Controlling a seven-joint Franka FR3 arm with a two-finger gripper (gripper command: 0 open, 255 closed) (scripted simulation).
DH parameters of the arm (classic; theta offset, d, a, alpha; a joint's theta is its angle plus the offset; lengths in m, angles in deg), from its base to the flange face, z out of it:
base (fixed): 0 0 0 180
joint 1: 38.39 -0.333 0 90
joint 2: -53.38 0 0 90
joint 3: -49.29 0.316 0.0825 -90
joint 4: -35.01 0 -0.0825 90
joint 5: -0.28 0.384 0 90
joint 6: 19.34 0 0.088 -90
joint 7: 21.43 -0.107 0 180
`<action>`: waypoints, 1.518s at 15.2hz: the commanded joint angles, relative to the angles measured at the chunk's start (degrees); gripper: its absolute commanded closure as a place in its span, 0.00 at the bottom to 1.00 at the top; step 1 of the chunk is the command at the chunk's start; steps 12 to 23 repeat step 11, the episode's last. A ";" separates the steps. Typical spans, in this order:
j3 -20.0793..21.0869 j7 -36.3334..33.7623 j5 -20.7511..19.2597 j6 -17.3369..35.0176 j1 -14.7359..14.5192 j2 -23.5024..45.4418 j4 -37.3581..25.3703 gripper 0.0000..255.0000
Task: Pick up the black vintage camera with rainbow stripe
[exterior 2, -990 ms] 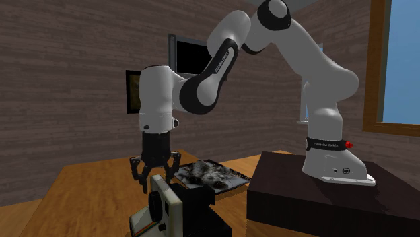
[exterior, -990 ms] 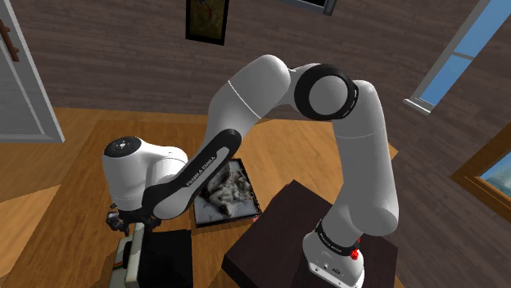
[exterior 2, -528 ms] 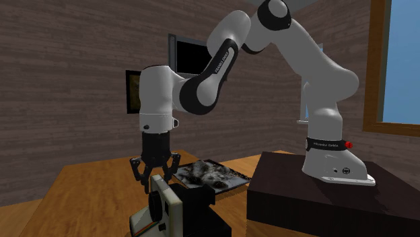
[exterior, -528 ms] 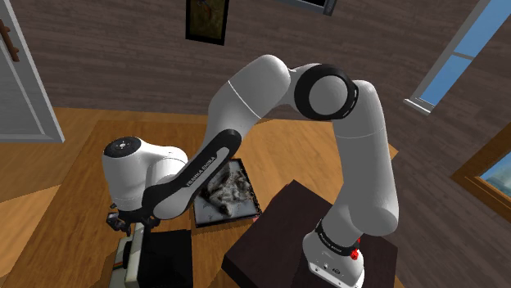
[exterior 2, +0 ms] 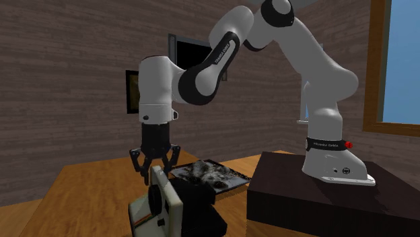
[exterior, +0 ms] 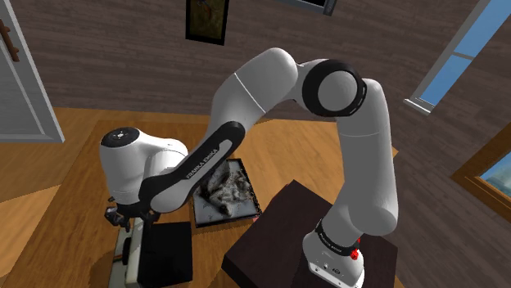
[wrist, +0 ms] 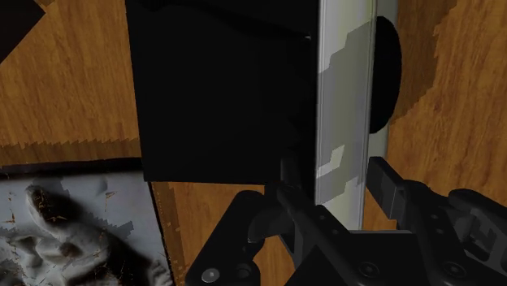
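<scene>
the wooden table point(exterior: 287, 155) spreads out beneath the gripper point(exterior 2: 153, 176), and the white arm point(exterior: 254, 90) loops over from its dark stand point(exterior: 274, 225), which sits off to one side of the gripper with a tray between them. that tray point(exterior 2: 222, 176) is flat and lies just beside the gripper, with a grey crumpled heap on it. the camera point(exterior 2: 158, 205) is directly under the gripper: a black boxy body with a pale front panel point(wrist: 341, 97) standing edge-up, and a dark round lens point(wrist: 388, 73) bulging from the far face of that panel. the gripper points straight down and is clamped on the camera, its black fingers point(wrist: 382, 183) pressing the pale panel from either side near its top edge. from where i stand i can't tell whether the camera's base touches the table.
</scene>
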 commanded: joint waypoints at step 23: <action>2.96 2.48 3.87 -5.04 2.21 -5.87 0.12 1.00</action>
